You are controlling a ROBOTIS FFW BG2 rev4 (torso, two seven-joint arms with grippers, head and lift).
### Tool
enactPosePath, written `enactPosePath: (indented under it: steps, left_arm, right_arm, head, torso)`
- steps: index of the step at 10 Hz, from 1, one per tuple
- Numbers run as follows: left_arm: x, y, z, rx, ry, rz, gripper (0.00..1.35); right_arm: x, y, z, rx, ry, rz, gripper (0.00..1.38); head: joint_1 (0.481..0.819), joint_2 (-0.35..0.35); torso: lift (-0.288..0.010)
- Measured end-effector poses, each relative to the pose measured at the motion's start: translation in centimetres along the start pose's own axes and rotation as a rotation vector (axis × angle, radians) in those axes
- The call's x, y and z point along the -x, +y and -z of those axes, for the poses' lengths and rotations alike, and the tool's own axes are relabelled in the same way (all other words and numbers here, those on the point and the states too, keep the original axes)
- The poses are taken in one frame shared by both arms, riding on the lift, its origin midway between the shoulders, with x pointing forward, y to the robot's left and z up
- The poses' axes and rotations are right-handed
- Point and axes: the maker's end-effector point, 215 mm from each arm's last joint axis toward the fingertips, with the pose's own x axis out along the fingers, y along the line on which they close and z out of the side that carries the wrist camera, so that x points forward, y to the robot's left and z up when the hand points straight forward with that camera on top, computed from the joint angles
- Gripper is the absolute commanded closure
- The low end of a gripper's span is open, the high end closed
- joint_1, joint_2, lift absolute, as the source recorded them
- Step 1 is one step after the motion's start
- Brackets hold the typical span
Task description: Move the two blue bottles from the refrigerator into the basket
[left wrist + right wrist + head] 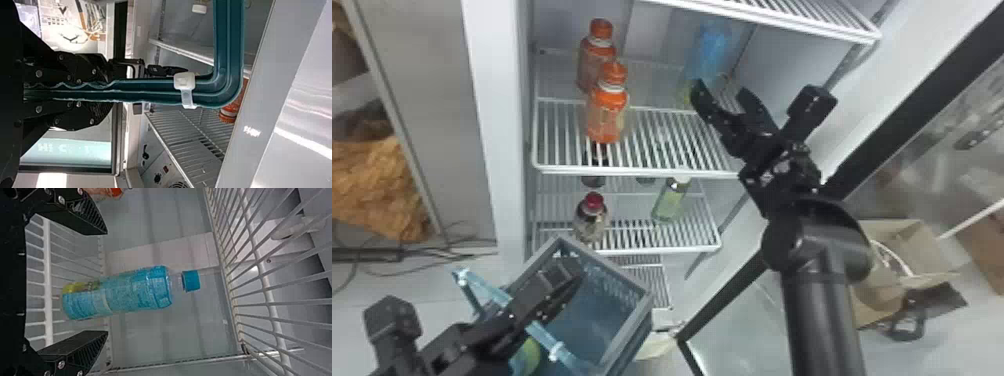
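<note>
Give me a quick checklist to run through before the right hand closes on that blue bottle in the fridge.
1. Right hand open: ok.
2. Blue bottle upright on the wire shelf: ok.
3. Bottle fully between the fingers: not ok, it stands beyond the fingertips.
4. Left hand shut on the handle of the basket: ok.
5. Orange-capped bottles apart from the blue one: ok.
6. Second blue bottle in the basket: cannot tell.

Head view looks down into the refrigerator (499,125), left wrist along the basket handle (229,43). Right wrist, nearer, shares the blue bottle (129,290).
</note>
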Motion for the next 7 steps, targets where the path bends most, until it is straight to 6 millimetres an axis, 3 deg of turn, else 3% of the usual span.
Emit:
enactPosePath:
  steps: [7]
  left_arm:
    - [-0.4, -0.1, -0.3, -0.005, 0.008, 0.003, 1.20]
  right_arm:
    - [-4.5, -1.0, -0.3, 0.066, 0.039, 0.035, 0.15]
  head:
    - [0.695, -0.341]
  torso:
    - [0.000]
